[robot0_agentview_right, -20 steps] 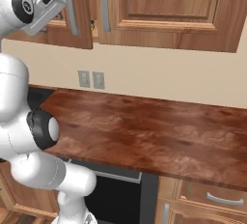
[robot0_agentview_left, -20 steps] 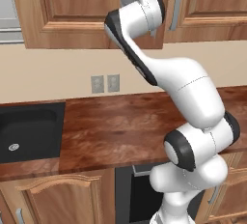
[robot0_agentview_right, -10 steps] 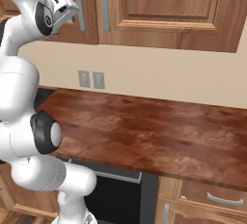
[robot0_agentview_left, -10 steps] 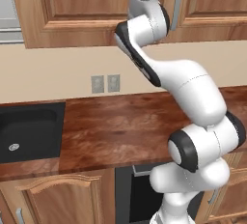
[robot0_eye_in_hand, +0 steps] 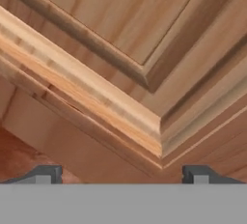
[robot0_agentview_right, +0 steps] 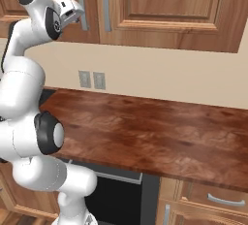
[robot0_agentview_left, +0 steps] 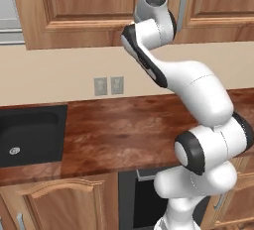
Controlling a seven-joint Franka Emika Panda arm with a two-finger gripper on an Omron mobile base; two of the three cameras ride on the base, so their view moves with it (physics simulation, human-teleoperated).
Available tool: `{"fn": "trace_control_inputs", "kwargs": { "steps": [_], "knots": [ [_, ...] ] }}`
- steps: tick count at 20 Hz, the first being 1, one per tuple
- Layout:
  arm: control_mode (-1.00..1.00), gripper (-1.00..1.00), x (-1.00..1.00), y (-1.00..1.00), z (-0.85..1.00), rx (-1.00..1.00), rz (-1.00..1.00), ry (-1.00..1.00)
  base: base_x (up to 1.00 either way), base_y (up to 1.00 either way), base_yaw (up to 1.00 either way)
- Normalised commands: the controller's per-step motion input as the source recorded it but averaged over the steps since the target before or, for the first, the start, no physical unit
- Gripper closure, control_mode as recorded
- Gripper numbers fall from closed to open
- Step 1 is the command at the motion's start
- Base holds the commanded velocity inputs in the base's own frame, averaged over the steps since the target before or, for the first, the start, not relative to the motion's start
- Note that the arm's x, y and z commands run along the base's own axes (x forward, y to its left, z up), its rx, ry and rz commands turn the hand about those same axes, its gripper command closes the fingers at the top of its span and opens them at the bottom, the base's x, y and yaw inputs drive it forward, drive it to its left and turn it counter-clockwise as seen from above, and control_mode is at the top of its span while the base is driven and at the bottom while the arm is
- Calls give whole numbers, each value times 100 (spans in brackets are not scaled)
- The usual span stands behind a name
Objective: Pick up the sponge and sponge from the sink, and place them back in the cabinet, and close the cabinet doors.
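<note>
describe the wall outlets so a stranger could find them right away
Start at the long brown wooden counter and look up its beige back wall. Under the wall cabinet, right of the black sink, sit two small grey outlet plates side by side, the wall's only fittings.

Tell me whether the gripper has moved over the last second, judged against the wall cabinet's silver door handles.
Yes. In the right base view the gripper has moved to the right; it now hangs open beside the lower end of the left silver handle.
</note>
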Motion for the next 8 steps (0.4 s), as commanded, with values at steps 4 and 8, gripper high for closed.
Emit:
{"fn": "trace_control_inputs", "kwargs": {
  "steps": [4,8],
  "knots": [
    [-100,-100,26,-23,-10,11,0,0,0,0,0],
    [-100,-100,16,-24,-10,11,0,0,0,0,0]
  ]
}}
